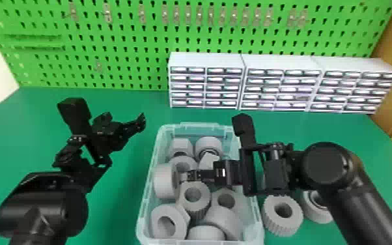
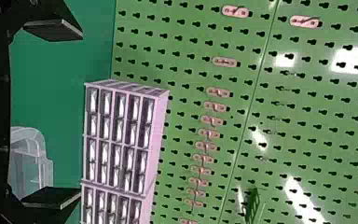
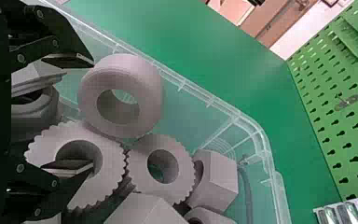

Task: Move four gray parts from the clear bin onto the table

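My right gripper (image 1: 190, 176) is over the clear bin (image 1: 260, 224), just above the gray parts. In the right wrist view my right gripper (image 3: 93, 115) is open; one finger is beside a thick gray ring (image 3: 151, 100), the other over the hole of a toothed gray part (image 3: 109, 161). That ring (image 1: 163, 182) leans by the bin's left wall. More gray rings, gears and nuts fill the bin. On the table right of it lie a gray gear (image 1: 270, 218) and another round part (image 1: 309, 211). My left gripper (image 1: 140, 122) is held left of the bin; my left gripper (image 2: 80, 114) stands open and empty.
White drawer cabinets (image 1: 205, 60) stand behind the bin, against a green pegboard (image 1: 123, 58). The green table (image 1: 123, 195) extends between the left arm and the bin. My right forearm crosses above the table's right side, close to the round part.
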You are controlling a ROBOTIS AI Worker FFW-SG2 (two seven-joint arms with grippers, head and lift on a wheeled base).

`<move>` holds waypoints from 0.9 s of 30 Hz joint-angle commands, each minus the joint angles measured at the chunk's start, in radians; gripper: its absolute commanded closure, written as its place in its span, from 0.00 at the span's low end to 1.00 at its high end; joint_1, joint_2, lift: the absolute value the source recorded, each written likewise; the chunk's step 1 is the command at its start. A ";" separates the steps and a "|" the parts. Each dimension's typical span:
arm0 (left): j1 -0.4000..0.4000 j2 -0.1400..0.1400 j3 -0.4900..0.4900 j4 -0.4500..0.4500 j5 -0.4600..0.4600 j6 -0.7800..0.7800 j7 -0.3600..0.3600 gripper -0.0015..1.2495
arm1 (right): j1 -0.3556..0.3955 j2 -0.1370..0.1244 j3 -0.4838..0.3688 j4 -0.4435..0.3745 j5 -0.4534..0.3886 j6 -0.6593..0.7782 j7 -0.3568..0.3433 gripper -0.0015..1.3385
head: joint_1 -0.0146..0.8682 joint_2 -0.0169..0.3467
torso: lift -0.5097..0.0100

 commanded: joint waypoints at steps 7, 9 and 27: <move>-0.007 -0.003 0.002 0.001 0.001 -0.001 0.000 0.09 | -0.011 0.003 0.013 0.023 0.006 0.008 0.000 0.37 | 0.78 0.14 | 0.89; -0.009 -0.003 0.002 0.001 0.003 -0.001 0.000 0.09 | -0.017 0.006 0.021 0.029 0.006 0.011 0.000 0.37 | 0.78 0.14 | 0.89; -0.012 -0.003 -0.001 0.003 0.003 0.001 0.000 0.09 | -0.038 0.006 0.039 0.040 0.006 0.029 0.002 0.37 | 0.78 0.14 | 0.89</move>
